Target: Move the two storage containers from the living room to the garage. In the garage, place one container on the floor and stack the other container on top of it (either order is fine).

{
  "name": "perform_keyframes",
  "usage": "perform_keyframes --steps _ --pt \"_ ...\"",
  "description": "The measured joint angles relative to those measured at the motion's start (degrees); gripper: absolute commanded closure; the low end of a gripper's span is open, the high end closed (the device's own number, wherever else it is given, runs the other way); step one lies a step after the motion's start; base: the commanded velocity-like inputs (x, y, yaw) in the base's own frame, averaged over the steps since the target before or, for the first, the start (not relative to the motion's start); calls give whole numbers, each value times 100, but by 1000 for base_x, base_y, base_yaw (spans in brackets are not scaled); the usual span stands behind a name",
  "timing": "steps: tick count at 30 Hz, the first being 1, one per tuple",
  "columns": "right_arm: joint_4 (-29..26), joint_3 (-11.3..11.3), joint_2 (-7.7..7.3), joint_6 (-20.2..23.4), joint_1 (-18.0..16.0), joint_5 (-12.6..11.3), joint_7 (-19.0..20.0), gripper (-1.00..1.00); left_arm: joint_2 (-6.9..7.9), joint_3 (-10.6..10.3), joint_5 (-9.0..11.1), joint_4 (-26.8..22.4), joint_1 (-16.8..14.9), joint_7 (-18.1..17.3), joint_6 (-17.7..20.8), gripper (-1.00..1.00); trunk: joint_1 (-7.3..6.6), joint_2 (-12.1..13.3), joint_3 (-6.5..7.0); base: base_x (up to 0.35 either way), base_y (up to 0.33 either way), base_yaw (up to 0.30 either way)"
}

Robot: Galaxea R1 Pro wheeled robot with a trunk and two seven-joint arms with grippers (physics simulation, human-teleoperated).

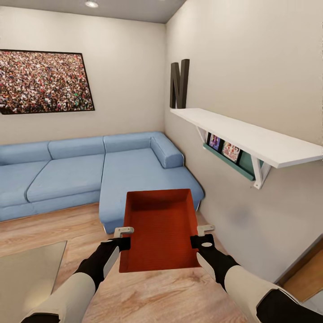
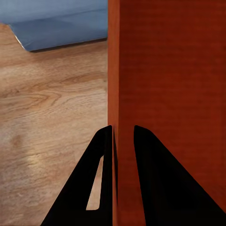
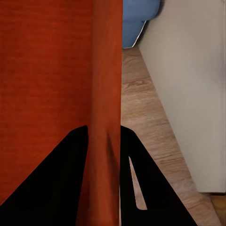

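The storage container (image 1: 160,231) hangs above the wood floor (image 1: 148,296) between both arms, long axis pointing forward, left pincer (image 1: 122,237) and right pincer (image 1: 201,235) each clamped on a long side wall.

A large dark freestanding block letter "N" (image 1: 179,84) stands upright on the white wall-mounted wooden shelf (image 1: 251,137), leaning close to the beige wall. The small colourful booklets (image 1: 224,148) in the teal rack beneath the shelf carry print too small to read.
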Motion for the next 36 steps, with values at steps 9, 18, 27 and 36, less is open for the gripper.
perform_keyframes --steps 9,18,27,36 --pt "0 0 0 0 0 0 0 100 1 -3 5 0 0 2 0 100 0 0 83 0 0 0" --pt "-5 11 -5 1 1 -14 -2 100 -3 0 -1 0 0 3 0 100 0 0 166 0 0 0" --pt "-5 12 -4 1 0 -13 -3 100 -1 -2 3 0 0 4 0 100 0 1 249 0 0 0" --pt "-3 12 -5 1 1 -15 -2 100 -3 0 -2 1 0 4 0 100 0 1 332 0 0 0"
